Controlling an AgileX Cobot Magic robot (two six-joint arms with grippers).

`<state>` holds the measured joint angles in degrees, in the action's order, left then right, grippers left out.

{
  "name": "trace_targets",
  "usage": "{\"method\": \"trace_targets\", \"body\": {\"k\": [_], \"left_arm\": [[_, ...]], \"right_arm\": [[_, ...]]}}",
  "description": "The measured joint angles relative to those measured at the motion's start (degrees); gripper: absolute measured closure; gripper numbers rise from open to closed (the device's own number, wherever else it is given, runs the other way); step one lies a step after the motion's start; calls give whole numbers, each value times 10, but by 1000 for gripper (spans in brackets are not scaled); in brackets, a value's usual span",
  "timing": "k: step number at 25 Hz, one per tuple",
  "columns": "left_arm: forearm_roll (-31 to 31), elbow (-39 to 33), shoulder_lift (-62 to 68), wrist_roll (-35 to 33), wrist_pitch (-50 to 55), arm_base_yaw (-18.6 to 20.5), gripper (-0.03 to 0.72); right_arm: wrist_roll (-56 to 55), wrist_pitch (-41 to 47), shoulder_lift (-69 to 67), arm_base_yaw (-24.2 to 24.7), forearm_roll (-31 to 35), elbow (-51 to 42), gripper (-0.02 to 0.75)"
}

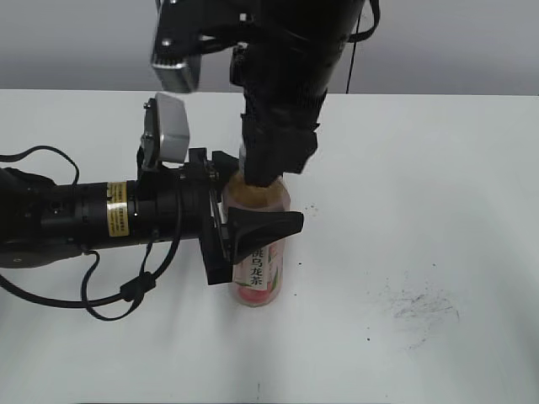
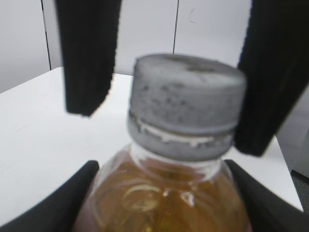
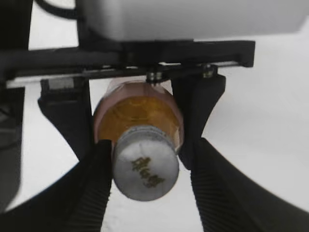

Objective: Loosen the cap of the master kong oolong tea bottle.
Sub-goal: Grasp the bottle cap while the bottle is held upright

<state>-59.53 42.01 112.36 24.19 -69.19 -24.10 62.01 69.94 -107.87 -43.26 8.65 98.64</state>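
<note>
Cap (image 2: 186, 104): grey-white, ribbed, seated square on the neck with its tamper ring just below, no sign of lift. Tops the master kong oolong tea bottle (image 1: 257, 278), which stands upright near the middle of the white table (image 1: 438, 168), amber tea up to the shoulder, pink label facing the exterior camera.

Clamped at the shoulder by the left gripper (image 1: 248, 200), reaching in level from the left, one finger on each side and both pressed against the plastic (a firm hold, by the look of the left wrist view).

Straddled from above by the right gripper (image 1: 268, 170). Jaws parted wider than the cap: in the left wrist view one black finger (image 2: 89, 58) hangs clear with table showing in the gap, the other lies close against the cap's rim, contact hard to call. Nothing gripped there.

Step in hand, judged: getting a fresh bite on the cap for a twist. To do it well: centre over the cap so both pads meet the ribs together, close low on the ribbing rather than the top edge, turn about the bottle's own axis, keep the lower clamp tight so the bottle cannot spin along.
</note>
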Motion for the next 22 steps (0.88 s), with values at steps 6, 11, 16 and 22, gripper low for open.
{"method": "trace_targets", "body": {"k": [6,11,16,22], "left_arm": [[0,0,0,0,-1,0,241],[0,0,0,-1,-1,0,241],[-1,0,0,-1,-1,0,241],[-1,0,0,-1,-1,0,241]], "right_arm": [[-337,0,2,0,7,0,339],[-533,1,16,0,10,1,339],[-643,1,17,0,13,2,339],[-667,1,17,0,20,2,376]]}}
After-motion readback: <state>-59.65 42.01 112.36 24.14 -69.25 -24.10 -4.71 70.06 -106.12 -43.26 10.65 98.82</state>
